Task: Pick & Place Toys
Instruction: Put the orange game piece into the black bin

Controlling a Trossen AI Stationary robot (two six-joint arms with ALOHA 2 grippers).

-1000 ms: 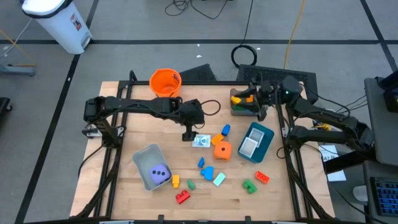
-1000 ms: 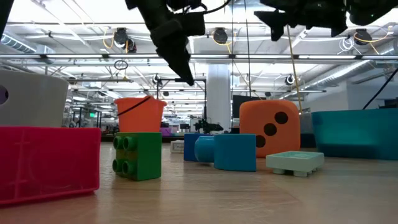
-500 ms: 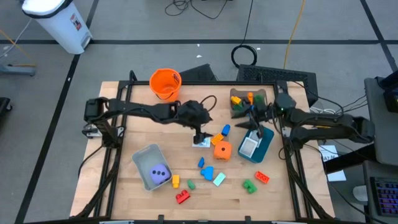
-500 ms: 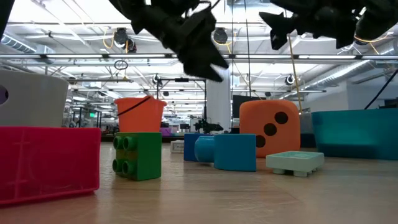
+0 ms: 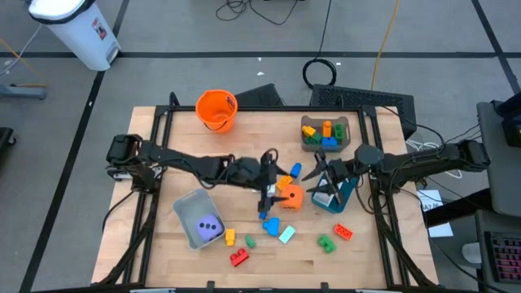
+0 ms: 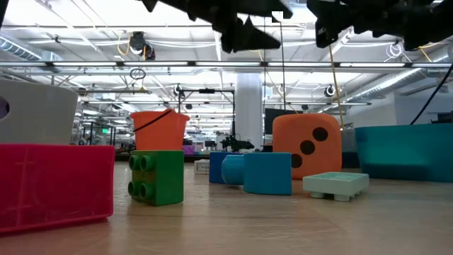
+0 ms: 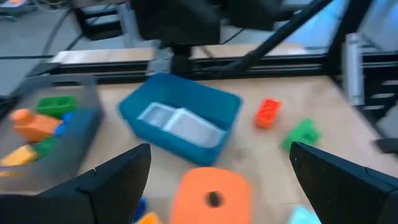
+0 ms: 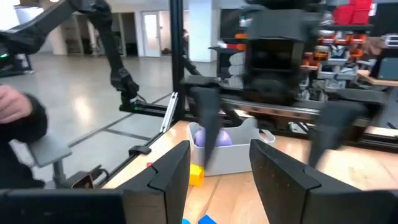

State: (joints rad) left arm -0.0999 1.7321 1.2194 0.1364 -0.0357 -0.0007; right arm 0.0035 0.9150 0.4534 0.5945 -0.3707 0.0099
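One orange die (image 5: 290, 196) sits square on the desk (image 5: 163, 244); left end effector (image 5: 266, 198) hovers beside it, fingers spread; right end effector's (image 5: 319, 171) state is unclear.

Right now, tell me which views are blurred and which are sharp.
Left wrist view: smeared throughout, the orange die and teal bin soft. Right wrist view: blurred too, the left tool ghosted. Low view: crisp on the green block. High view: sharp.

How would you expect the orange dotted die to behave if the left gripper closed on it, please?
The orange die looks blocky with flat faces, so it should probably sit still rather than roll. Its rounded corners and smooth surface might let the fingers slip. It appears wide between the open left gripper fingers, so the grip margin seems slim.
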